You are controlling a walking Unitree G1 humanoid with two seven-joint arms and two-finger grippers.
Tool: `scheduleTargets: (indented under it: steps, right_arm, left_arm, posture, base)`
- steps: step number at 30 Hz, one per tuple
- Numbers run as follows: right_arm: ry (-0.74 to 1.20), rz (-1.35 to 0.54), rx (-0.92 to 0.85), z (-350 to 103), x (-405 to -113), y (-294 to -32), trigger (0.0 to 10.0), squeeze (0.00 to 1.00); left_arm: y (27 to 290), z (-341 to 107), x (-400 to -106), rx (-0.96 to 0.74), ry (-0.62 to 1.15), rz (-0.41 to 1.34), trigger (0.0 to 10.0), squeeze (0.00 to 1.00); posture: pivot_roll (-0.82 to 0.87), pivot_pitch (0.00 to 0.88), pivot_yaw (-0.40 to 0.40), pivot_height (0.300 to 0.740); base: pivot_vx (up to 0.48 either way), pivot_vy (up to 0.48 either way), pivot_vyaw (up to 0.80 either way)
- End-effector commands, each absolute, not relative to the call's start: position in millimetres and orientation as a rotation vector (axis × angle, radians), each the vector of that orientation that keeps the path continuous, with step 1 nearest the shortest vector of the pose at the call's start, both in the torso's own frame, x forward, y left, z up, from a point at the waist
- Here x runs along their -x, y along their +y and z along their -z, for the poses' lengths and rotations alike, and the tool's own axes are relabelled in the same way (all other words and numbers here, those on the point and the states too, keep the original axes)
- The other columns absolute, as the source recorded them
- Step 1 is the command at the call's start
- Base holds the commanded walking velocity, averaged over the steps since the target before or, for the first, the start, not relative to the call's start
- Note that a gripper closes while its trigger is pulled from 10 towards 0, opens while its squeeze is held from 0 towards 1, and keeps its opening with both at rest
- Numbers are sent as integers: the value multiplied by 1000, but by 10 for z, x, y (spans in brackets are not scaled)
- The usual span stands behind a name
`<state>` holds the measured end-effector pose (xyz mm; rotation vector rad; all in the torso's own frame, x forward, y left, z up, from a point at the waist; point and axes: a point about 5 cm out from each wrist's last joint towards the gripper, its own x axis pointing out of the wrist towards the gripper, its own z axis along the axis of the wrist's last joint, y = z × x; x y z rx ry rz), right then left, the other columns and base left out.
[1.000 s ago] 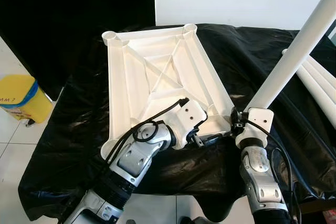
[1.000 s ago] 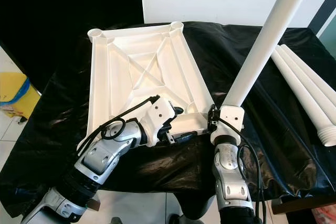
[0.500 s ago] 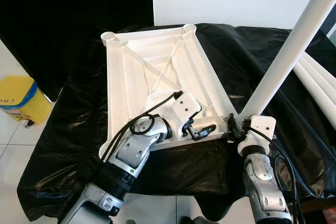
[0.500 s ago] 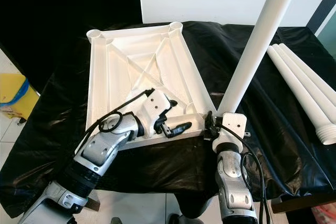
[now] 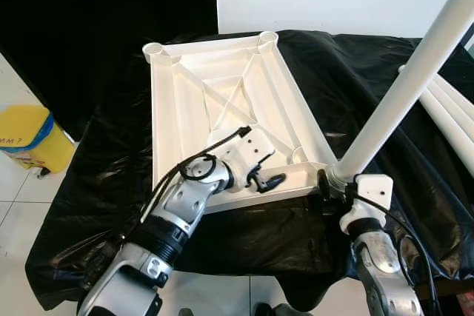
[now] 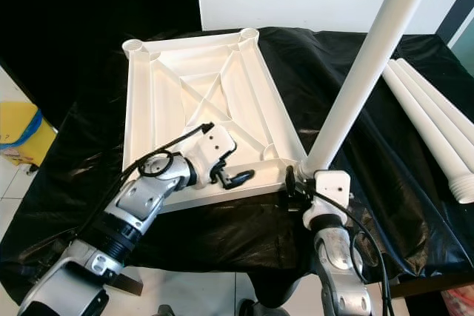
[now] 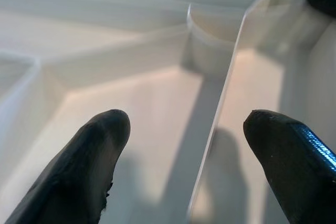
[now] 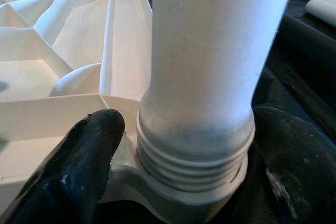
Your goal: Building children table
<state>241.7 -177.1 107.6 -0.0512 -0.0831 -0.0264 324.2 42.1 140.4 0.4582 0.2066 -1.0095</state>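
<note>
The white table top (image 5: 192, 109) lies upside down on the black-covered table, ribs facing up. My right gripper (image 6: 295, 185) is open around the threaded end of a long white table leg (image 5: 400, 94), which stands tilted at the top's near right corner socket. In the right wrist view, black fingers (image 8: 79, 166) flank the leg's threads (image 8: 194, 150) just above the socket. My left gripper (image 5: 270, 181) is open and hovers over the near rim. In the left wrist view, its fingertips (image 7: 89, 161) straddle a thin rib (image 7: 215, 129).
Spare white legs (image 6: 437, 138) lie on the black cloth (image 5: 111, 168) at the right. A yellow bin (image 5: 26, 138) stands on the floor at the left. Empty round sockets (image 5: 155, 51) mark the far corners. A white wall rises behind the table.
My right gripper has moved slightly towards me, with the leg's end still at the near right corner socket. The left gripper has drawn back left along the near rim.
</note>
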Motion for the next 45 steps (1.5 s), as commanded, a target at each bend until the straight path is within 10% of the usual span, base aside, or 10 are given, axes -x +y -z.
scheduleTargets:
  steps: [1,7,9,11,34,36,37,41,42,45]
  right_arm:
    - [-37,39,47,-990,-2385,-1792,10000,0]
    - [-49,43,36,-1013,-2407,-1759,10000,0]
    - [-53,42,29,-1021,-2411,-1750,10000,0]
    - [-55,41,26,-1026,-2409,-1747,10000,0]
    - [-83,69,7,-1084,-2495,-1744,10000,0]
    - [-85,70,6,-1090,-2511,-1735,10000,0]
    - [-85,70,5,-1091,-2522,-1730,10000,0]
    - [-84,76,2,-1094,-2553,-1727,10000,0]
    - [-83,80,2,-1095,-2564,-1731,10000,0]
    - [-79,94,7,-1095,-2581,-1745,10000,0]
  left_arm:
    - [494,-1392,-3348,-496,199,808,10000,0]
    - [534,-1304,-3370,-522,262,792,10000,0]
    - [570,-1278,-3435,-503,291,726,2039,0]
    - [581,-1280,-3466,-493,296,698,0,0]
    - [468,-1459,-3708,-304,225,438,0,0]
    - [346,-1463,-3675,-281,216,511,3608,0]
    - [270,-1474,-3648,-277,198,561,10000,0]
    - [145,-1488,-3578,-245,169,654,10000,24]
    - [130,-1489,-3568,-228,169,666,10000,1000]
    - [99,-1519,-3549,-186,153,699,10000,1000]
  posture:
    - [-83,129,-29,740]
    - [-83,130,-23,740]
    - [-84,129,-18,740]
    - [-85,130,-18,740]
    - [-86,124,-13,740]
    - [-85,124,-13,740]
    - [-83,123,-14,740]
    - [-82,122,-12,740]
    - [-82,122,-12,740]
    - [-82,123,-12,740]
  base:
    - [0,0,0]
    - [0,0,0]
    - [0,0,0]
    - [0,0,0]
    - [0,0,0]
    - [0,0,0]
    - [0,0,0]
    - [0,0,0]
    - [0,0,0]
    - [0,0,0]
